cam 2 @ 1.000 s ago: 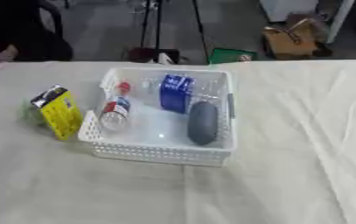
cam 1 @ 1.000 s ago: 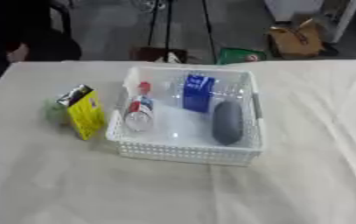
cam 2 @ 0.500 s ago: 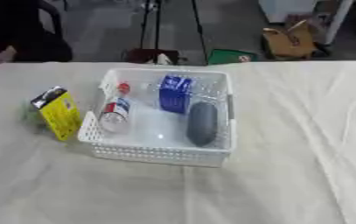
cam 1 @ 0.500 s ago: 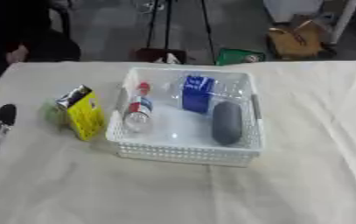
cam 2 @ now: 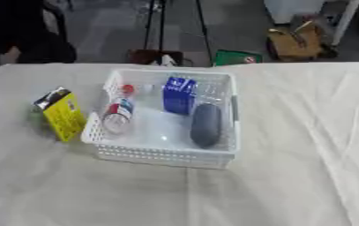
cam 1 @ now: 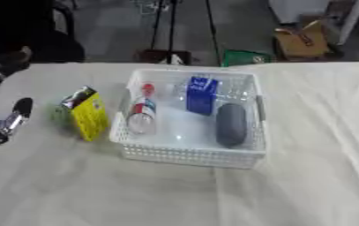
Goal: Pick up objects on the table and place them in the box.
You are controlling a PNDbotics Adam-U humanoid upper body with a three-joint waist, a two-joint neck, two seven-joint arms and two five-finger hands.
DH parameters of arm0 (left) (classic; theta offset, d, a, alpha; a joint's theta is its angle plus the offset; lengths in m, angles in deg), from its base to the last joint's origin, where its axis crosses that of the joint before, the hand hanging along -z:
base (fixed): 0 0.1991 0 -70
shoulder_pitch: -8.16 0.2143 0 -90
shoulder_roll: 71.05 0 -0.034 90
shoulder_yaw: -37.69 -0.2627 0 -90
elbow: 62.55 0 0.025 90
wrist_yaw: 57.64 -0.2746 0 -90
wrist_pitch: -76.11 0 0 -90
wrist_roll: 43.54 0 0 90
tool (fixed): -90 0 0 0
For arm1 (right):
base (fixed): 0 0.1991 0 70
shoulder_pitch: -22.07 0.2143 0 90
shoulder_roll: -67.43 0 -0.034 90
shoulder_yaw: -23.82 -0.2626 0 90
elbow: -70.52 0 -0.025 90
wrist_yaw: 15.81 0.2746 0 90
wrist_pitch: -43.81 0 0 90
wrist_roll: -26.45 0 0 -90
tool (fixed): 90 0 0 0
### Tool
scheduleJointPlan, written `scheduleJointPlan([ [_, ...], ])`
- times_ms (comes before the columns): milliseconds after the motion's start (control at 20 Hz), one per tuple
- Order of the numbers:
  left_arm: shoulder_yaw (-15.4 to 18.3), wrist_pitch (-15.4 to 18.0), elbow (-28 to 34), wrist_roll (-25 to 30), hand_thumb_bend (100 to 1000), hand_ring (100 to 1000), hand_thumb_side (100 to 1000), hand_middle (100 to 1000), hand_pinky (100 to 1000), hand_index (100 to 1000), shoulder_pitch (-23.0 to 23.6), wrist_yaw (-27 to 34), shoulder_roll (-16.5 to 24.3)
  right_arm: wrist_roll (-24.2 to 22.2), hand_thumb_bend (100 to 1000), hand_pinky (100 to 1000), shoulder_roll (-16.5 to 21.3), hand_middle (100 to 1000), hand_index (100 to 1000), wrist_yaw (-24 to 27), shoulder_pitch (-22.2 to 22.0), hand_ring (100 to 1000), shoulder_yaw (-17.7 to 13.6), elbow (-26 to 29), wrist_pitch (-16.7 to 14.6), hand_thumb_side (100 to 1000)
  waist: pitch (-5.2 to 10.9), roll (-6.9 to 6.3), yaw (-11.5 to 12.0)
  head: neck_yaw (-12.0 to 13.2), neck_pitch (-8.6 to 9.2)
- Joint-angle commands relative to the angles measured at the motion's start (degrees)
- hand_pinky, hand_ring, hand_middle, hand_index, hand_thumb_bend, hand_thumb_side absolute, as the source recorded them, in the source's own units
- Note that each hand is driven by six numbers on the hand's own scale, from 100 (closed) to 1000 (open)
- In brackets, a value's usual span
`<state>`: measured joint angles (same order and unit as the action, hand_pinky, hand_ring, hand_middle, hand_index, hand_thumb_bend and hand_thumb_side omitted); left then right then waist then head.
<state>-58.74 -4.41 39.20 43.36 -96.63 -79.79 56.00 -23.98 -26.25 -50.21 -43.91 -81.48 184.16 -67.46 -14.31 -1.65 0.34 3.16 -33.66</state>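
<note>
A white mesh basket (cam 1: 190, 155) stands in the middle of the table. Inside it lie a clear bottle with a red and white label (cam 1: 142, 115), a clear bottle with a blue label (cam 1: 201, 95) and a dark grey oblong thing (cam 1: 230, 124). Just left of the basket a yellow box (cam 1: 89, 117) stands tilted on the cloth, with something green (cam 1: 58, 115) behind it. My left hand (cam 1: 5, 126) shows at the left edge, a short way left of the yellow box and apart from it, a finger raised straight and holding nothing. My right hand is out of sight.
A white cloth (cam 1: 305, 176) covers the table. Beyond the far edge are a cardboard box (cam 1: 305, 39), a green object (cam 1: 244, 57), tripod legs (cam 1: 166, 26) and a person in dark clothes (cam 1: 28, 35) at the far left.
My left hand has come in from the left edge and now sits a little closer to the yellow box. The basket and its contents have not moved.
</note>
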Motion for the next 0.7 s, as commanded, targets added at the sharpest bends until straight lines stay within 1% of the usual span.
scheduleJointPlan([
  [50,-0.7,-0.2,-0.3,2.6,146,1000,885,995,1000,996,-1.4,1.8,3.0,-0.5,100,783,0.5,630,833,0.6,0.3,767,0.1,1.0,-0.1,1000,1.06,-0.05,0.0,0.2,0.17],
  [100,-0.8,-0.3,-0.5,3.5,185,1000,940,1000,1000,996,-1.7,2.2,3.0,-0.5,100,783,0.5,630,833,0.6,0.3,767,0.1,1.0,-0.1,1000,1.05,-0.05,-0.1,0.2,0.17],
  [200,-1.7,-1.0,-1.2,5.1,186,1000,944,1000,1000,996,-2.9,3.2,2.9,-0.7,100,782,0.4,630,833,0.8,0.3,766,0.2,1.0,-0.1,1000,1.05,-0.12,-0.1,0.4,0.03],
  [250,-1.8,-1.5,-1.3,6.0,230,1000,947,1000,1000,999,-3.8,3.8,2.4,-0.8,100,782,0.3,629,833,0.9,0.2,766,0.2,1.0,-0.1,1000,1.14,-0.18,0.0,0.5,-0.10],
  [300,-1.8,-2.0,-1.5,6.8,259,1000,926,1000,1000,1000,-4.7,4.1,1.5,-0.8,100,782,0.3,629,832,0.9,0.1,766,0.2,1.0,-0.1,1000,1.22,-0.25,0.1,0.6,-0.21],
  [350,-1.4,-2.6,-1.8,7.4,304,1000,854,1000,1000,1000,-5.7,4.4,0.5,-0.9,100,781,0.2,629,832,1.0,0.0,766,0.2,1.0,-0.1,1000,1.38,-0.26,0.2,0.8,-0.30],
  [400,-0.9,-3.3,-1.8,8.1,304,1000,854,1000,1000,1000,-6.4,4.4,-0.7,-1.0,100,781,0.1,629,832,1.0,-0.1,766,0.2,1.0,0.0,1000,1.46,-0.28,0.3,0.8,-0.34],
  [450,-0.7,-3.8,-1.6,8.8,433,1000,790,1000,1000,1000,-6.8,4.5,-1.9,-1.0,100,781,-0.1,628,832,1.1,-0.1,766,0.3,1.0,0.0,1000,1.50,-0.14,0.3,0.9,-0.13],
  [500,-0.6,-4.2,-1.3,9.6,433,1000,790,1000,1000,1000,-7.0,4.6,-3.3,-1.1,100,781,-0.2,628,832,1.2,-0.1,766,0.3,1.0,0.0,1000,1.53,-0.06,0.3,0.8,0.00],
  [550,-0.9,-4.8,-1.3,10.4,534,1000,779,1000,1000,1000,-7.0,4.9,-4.7,-1.1,100,782,-0.3,628,831,1.3,0.1,765,0.3,1.0,-0.1,1000,1.59,0.07,0.2,0.8,0.07],
  [700,-1.4,-6.6,-1.6,12.9,555,1000,783,1000,1000,1000,-7.4,4.6,-8.6,-1.1,100,782,-0.3,628,830,1.4,0.1,765,0.2,1.0,-0.1,1000,1.71,0.07,0.3,0.7,0.02],
])
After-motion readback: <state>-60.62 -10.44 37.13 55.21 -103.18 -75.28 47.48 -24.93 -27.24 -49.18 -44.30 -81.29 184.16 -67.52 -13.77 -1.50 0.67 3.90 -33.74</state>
